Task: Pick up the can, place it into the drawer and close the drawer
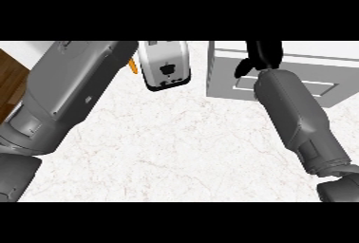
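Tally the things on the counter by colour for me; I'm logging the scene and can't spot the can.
White and black: 1, the toaster
White: 1, the drawer unit
Orange: 1, a sliver beside the toaster
Total: 3; no can shows.

The surface (175, 156) looks like polished white marble, smooth, with faint pinkish-grey veins. Beside it at the left edge is a strip of brown wood (13, 78) with visible grain. The toaster (165, 64) has a shiny, metal-like white-grey shell with black trim. The drawer unit (224, 71) is matt white, plain and smooth. Both forearms look like dull grey plastic; the right hand (261, 56) is dull black.
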